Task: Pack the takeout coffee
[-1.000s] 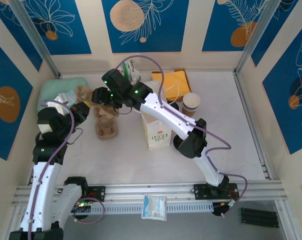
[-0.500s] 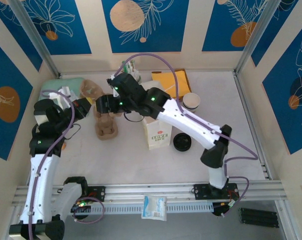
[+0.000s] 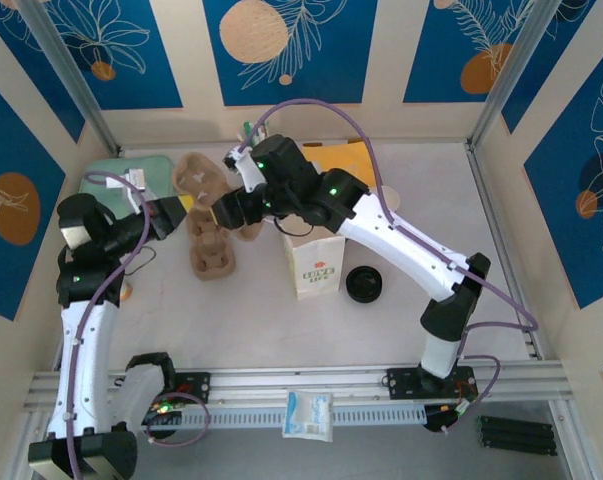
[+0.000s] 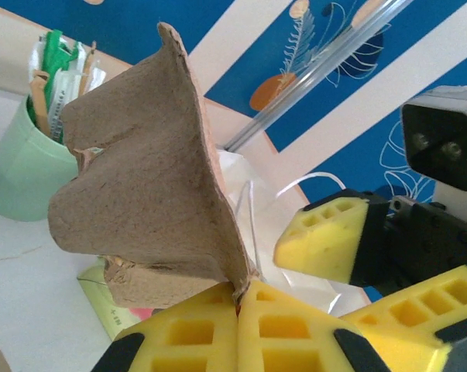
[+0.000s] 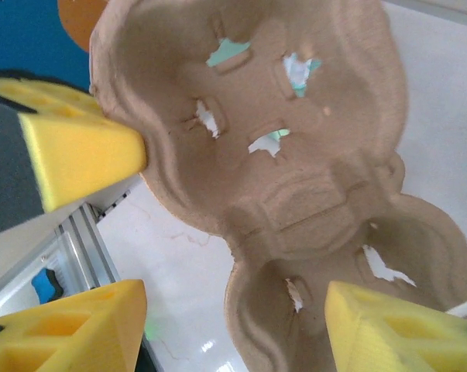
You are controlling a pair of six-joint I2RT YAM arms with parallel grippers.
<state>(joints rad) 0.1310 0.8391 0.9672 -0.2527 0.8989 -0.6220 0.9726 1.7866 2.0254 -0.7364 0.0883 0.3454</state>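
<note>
L gripper: clamped tight on rim of brown moulded-pulp cup carrier, raised off white table. R gripper: jaws wide, either side of carrier, gripping nothing. White-and-brown paper coffee cup: position, axis, heading can't be told.

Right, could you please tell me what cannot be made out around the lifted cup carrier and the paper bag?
Inside of the paper bag: top view, the right arm crosses its mouth.
Whether the right gripper touches the lifted cup carrier: right wrist view, fingers cut off by the bottom edge.
Orange envelope: top view, partly under the right arm.
Print on the bag: top view, too small.
</note>
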